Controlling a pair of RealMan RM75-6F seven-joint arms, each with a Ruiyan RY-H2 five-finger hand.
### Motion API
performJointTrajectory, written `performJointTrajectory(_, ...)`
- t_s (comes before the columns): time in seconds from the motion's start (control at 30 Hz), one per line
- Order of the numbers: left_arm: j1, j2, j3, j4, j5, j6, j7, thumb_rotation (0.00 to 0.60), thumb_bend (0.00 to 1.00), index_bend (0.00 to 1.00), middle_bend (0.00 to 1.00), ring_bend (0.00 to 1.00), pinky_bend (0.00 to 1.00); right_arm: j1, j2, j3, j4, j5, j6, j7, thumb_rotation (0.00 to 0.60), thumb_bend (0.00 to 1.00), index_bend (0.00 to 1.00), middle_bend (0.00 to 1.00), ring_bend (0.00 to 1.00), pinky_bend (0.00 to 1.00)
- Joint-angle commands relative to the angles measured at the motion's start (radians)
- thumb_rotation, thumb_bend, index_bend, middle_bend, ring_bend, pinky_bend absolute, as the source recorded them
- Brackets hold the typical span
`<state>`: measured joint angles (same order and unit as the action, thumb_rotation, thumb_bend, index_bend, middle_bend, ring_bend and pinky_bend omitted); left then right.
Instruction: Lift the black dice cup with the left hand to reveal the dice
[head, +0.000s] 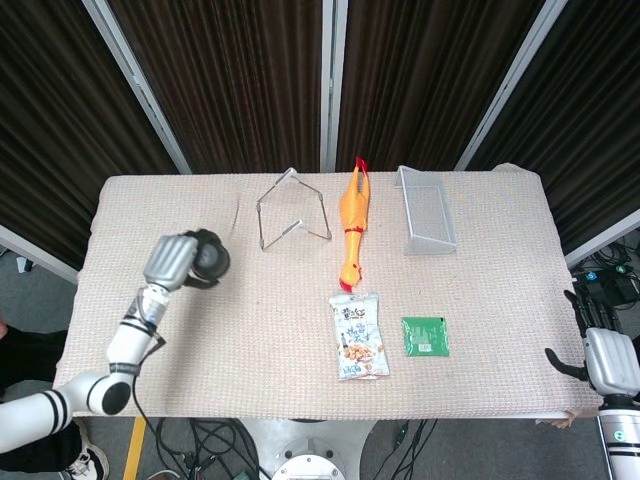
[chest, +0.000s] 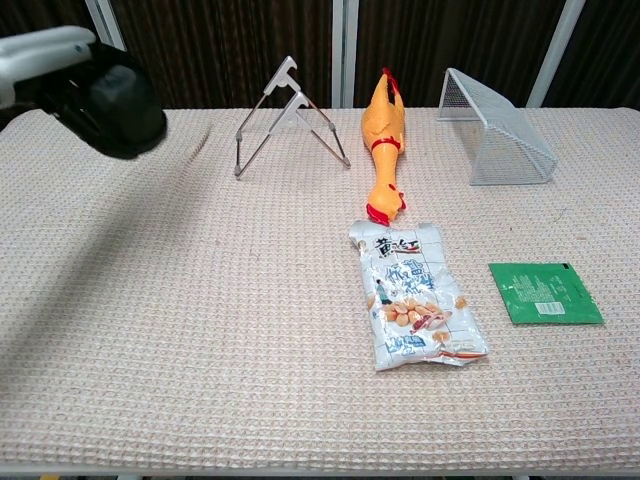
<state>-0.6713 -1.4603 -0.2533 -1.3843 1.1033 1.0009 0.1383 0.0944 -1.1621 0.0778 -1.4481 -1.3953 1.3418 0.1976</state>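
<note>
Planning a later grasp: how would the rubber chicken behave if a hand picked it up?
The rubber chicken looks long and thin-necked, so it would likely flop if gripped at one end. Its glossy skin may be slippery. Probably light.

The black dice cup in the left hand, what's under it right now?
Under the black dice cup, gripped by the left hand, only bare beige woven tablecloth shows. No dice are visible, and the cup's inside is hidden.

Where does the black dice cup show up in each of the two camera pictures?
Head view: the black dice cup is at left of centre, gripped by the left hand.
Chest view: it sits in the top left corner.
Shared landmark: the yellow rubber chicken, to the cup's right in both.
</note>
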Motion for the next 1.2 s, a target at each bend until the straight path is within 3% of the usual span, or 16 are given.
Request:
performJointTrajectory(0.03, -0.021, -0.071, -0.080, 0.134, -0.101, 0.106, 0.089, 0.600, 0.25, 0.44, 0.51, 0.41, 0.48, 0.000, 0.000, -0.001, 0.000, 0.000, -0.001, 0.000, 0.600, 0.16, 0.00, 0.00, 0.00, 0.00)
performJointTrajectory(0.1, -0.013, -0.073, -0.076, 0.102, -0.105, 0.108, 0.083, 0.600, 0.25, 0.44, 0.51, 0.41, 0.48, 0.001, -0.001, -0.002, 0.001, -0.001, -0.004, 0.001, 0.600, 0.16, 0.00, 0.00, 0.00, 0.00)
performJointTrajectory(0.2, 0.012, -0.029, 0.004, -0.043, -0.049, 0.032, 0.042, 0.600, 0.25, 0.44, 0.51, 0.41, 0.48, 0.003, -0.004, -0.002, 0.003, -0.001, -0.007, 0.001, 0.600, 0.16, 0.00, 0.00, 0.00, 0.00)
performJointTrajectory(0.33, 0.051, 0.020, 0.116, -0.294, 0.124, -0.025, -0.103, 0.600, 0.25, 0.44, 0.51, 0.41, 0.48, 0.003, -0.004, -0.004, 0.001, -0.004, -0.008, -0.002, 0.600, 0.16, 0.00, 0.00, 0.00, 0.00)
performJointTrajectory(0.47, 0.072, 0.030, 0.190, -0.399, 0.324, 0.024, -0.144, 0.600, 0.25, 0.44, 0.51, 0.41, 0.49, 0.003, 0.001, 0.001, -0.007, -0.004, 0.000, -0.003, 0.600, 0.16, 0.00, 0.00, 0.00, 0.00)
performJointTrajectory(0.5, 0.074, 0.027, 0.187, -0.389, 0.333, 0.036, -0.143, 0.600, 0.25, 0.44, 0.52, 0.41, 0.49, 0.003, 0.002, 0.001, -0.008, -0.004, 0.000, -0.003, 0.600, 0.16, 0.00, 0.00, 0.00, 0.00)
performJointTrajectory(0.6, 0.067, 0.013, 0.120, -0.298, 0.213, 0.028, -0.143, 0.600, 0.25, 0.44, 0.52, 0.41, 0.49, 0.002, 0.001, -0.001, -0.005, -0.003, -0.004, 0.002, 0.600, 0.16, 0.00, 0.00, 0.00, 0.00)
performJointTrajectory(0.73, 0.041, -0.021, 0.049, -0.091, 0.018, 0.008, -0.023, 0.600, 0.25, 0.44, 0.52, 0.41, 0.49, 0.005, -0.004, 0.000, 0.007, 0.006, -0.015, 0.006, 0.600, 0.16, 0.00, 0.00, 0.00, 0.00)
performJointTrajectory(0.83, 0.030, -0.050, 0.017, 0.027, -0.043, 0.040, 0.051, 0.600, 0.25, 0.44, 0.52, 0.41, 0.49, 0.006, -0.007, -0.001, 0.008, 0.005, -0.016, 0.003, 0.600, 0.16, 0.00, 0.00, 0.00, 0.00)
performJointTrajectory(1.03, 0.012, -0.086, -0.077, 0.101, -0.033, 0.193, 0.079, 0.600, 0.25, 0.44, 0.52, 0.41, 0.49, 0.006, -0.007, 0.000, 0.005, 0.006, -0.016, -0.002, 0.600, 0.16, 0.00, 0.00, 0.00, 0.00)
performJointTrajectory(1.2, 0.009, -0.092, -0.067, 0.087, 0.042, 0.264, 0.097, 0.600, 0.25, 0.44, 0.52, 0.41, 0.49, 0.006, -0.008, -0.002, 0.004, 0.004, -0.017, -0.004, 0.600, 0.16, 0.00, 0.00, 0.00, 0.00)
